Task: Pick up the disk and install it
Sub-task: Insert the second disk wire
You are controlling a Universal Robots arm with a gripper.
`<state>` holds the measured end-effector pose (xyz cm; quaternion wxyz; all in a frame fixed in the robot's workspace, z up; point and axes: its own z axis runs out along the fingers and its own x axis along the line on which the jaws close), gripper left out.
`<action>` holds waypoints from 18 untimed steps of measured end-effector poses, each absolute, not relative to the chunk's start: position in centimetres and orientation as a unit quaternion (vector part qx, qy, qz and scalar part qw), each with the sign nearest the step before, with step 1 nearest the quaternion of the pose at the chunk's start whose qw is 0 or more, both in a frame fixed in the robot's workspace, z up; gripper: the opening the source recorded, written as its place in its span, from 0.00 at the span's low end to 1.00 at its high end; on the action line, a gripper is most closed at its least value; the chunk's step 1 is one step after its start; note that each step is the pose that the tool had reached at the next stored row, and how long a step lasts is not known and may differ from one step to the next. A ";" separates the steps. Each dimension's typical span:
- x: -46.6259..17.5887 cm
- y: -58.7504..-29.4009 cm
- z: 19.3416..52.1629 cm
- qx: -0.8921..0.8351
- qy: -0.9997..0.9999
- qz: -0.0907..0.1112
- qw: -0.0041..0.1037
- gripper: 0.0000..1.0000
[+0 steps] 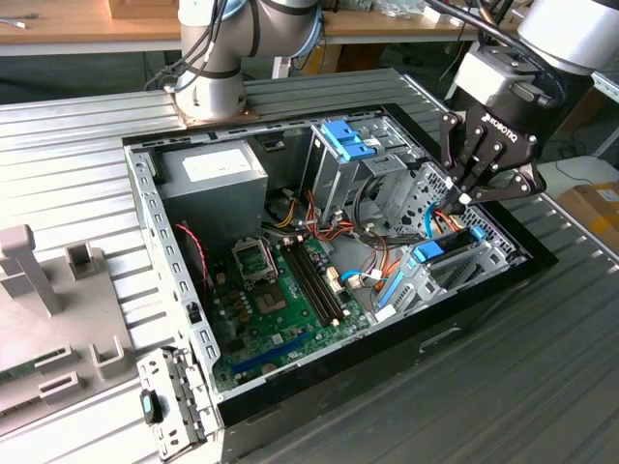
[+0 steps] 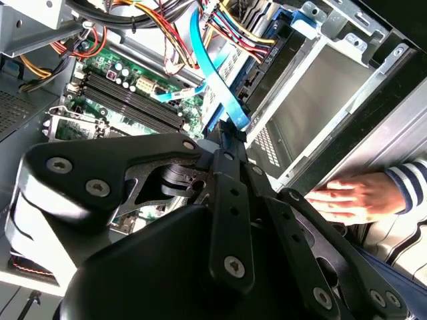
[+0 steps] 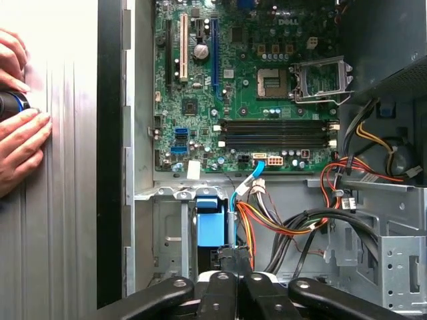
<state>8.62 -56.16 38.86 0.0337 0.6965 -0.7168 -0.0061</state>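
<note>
My black gripper [image 1: 464, 200] hangs over the open black-and-grey computer case [image 1: 155, 242], at its end on the exterior view's right. Its fingers [image 3: 220, 290] are drawn narrow, tips together; I cannot tell whether they pinch anything. The flat silver-grey disk in its blue plastic side frame [image 1: 430, 253] stands on edge in the grey metal drive cage [image 1: 488, 253], just below the fingertips and beside a light-blue ribbon cable [image 2: 213, 80]. In the first wrist view the blue frame [image 3: 212, 227] lies just beyond the tips. The gripper body carries white lettering. The white label on the grey power-supply box [image 1: 215, 169] is too small to read. A person's hand [image 3: 20, 127] rests on the ribbed metal table [image 3: 67, 200].
</note>
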 end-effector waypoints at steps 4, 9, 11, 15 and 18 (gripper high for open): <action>8.6 -56.2 38.9 0.696 -0.717 -0.006 0.034 0.11; 8.6 -56.2 38.9 0.696 -0.717 -0.005 0.035 0.29; 8.6 -56.2 38.9 0.696 -0.717 -0.005 0.035 0.42; 9.4 -56.2 38.8 0.696 -0.717 -0.008 0.038 0.48; 9.4 -56.2 38.8 0.696 -0.717 -0.008 0.038 0.48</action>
